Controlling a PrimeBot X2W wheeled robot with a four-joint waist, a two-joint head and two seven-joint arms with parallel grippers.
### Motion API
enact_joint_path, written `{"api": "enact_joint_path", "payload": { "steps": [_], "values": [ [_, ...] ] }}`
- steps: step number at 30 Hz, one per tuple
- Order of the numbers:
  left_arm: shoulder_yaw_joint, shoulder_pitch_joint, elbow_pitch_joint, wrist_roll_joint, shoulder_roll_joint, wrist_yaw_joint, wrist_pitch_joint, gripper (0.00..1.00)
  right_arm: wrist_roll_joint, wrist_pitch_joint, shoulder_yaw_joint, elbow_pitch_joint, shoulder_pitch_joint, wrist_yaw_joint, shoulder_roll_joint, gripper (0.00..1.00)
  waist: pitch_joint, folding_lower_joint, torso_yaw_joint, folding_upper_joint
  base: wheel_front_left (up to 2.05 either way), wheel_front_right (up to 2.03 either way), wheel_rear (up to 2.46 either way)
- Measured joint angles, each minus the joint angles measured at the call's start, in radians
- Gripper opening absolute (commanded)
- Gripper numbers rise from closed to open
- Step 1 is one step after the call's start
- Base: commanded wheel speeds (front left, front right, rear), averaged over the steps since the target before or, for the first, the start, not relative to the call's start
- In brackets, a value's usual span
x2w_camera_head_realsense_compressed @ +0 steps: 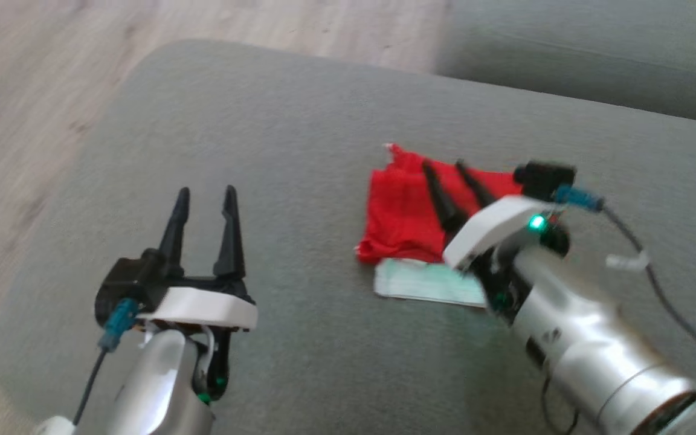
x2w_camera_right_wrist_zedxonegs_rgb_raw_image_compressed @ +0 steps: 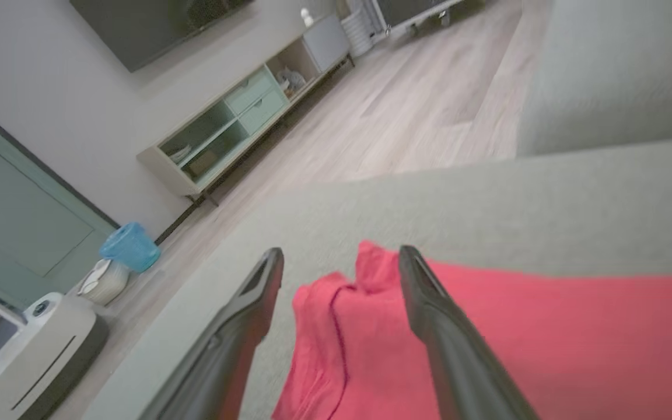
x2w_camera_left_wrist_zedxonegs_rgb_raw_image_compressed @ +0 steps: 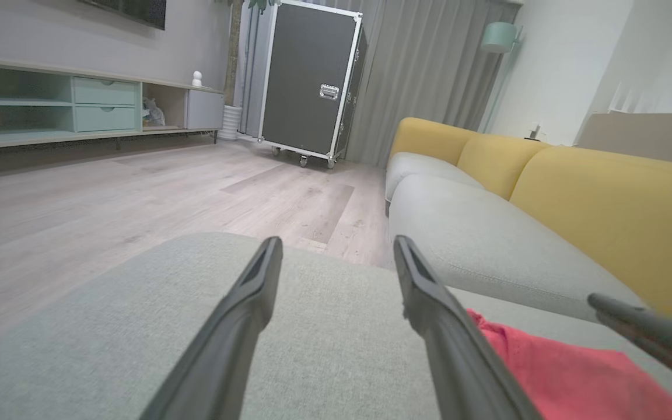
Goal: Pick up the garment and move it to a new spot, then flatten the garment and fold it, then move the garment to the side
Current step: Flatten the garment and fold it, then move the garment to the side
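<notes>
Garment (x2w_camera_head_realsense_compressed: 405,211): red, folded, lying on the grey cushion (x2w_camera_head_realsense_compressed: 299,121), its white part sticking out at its near edge, tinted green by the gripper's light.
Right end effector (x2w_camera_head_realsense_compressed: 443,164): fingers spread wide over the garment, gripping nothing.
Left end effector (x2w_camera_head_realsense_compressed: 206,193): fingers wide apart, empty, over bare cushion well to the garment's left.

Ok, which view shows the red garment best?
Head view: nearly the whole garment lies on the cushion, partly behind the right gripper. Right wrist view shows one end close up; left wrist view, a corner.
</notes>
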Motion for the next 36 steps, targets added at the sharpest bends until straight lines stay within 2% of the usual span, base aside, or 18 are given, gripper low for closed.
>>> {"api": "enact_joint_path", "payload": {
  "steps": [3,6,9,13,18,22,26,36],
  "values": [
    [0.03,0.003,-0.009,0.01,0.0,-0.003,0.0,1.0,-0.129,-0.004,-0.101,-0.031,-0.041,0.0,-0.045,1.0,-0.011,0.0,-0.055,0.0,0.0,0.0,0.0],
    [0.05,0.008,-0.017,0.025,0.0,-0.012,0.0,1.0,-0.297,-0.004,-0.26,-0.09,-0.04,0.0,-0.114,1.0,-0.021,0.0,-0.112,0.0,0.0,0.0,0.0],
    [0.063,0.013,-0.02,0.036,0.0,-0.013,0.0,1.0,-0.411,-0.006,-0.365,-0.142,0.001,0.0,-0.138,1.0,-0.027,0.0,-0.148,0.0,0.0,0.0,0.0],
    [0.088,0.041,-0.021,0.068,0.0,-0.022,0.0,1.0,-0.633,-0.007,-0.54,-0.262,0.154,0.0,-0.131,1.0,-0.037,0.0,-0.215,0.0,0.0,0.0,0.0],
    [0.128,0.07,-0.033,0.086,-0.001,-0.036,0.0,1.0,-0.802,-0.007,-0.717,-0.402,0.317,0.0,-0.067,1.0,-0.04,-0.0001,-0.282,0.0,0.0,0.0,0.0],
    [0.146,0.092,-0.051,0.086,0.0,-0.045,-0.001,1.0,-0.886,-0.007,-0.784,-0.495,0.393,0.0,-0.018,1.0,-0.039,0.0,-0.317,0.0,0.0,0.0,0.0],
    [0.147,0.123,-0.051,0.085,0.0,-0.048,-0.001,1.0,-0.939,-0.007,-0.816,-0.56,0.465,0.0,0.003,1.0,-0.041,-0.0001,-0.332,0.0,0.0,0.0,0.0],
    [0.153,0.131,-0.051,0.085,0.0,-0.056,-0.001,1.0,-0.937,-0.007,-0.807,-0.583,0.505,0.0,0.014,1.0,-0.029,-0.0001,-0.326,0.0,0.0,0.0,0.0]
  ]
}}
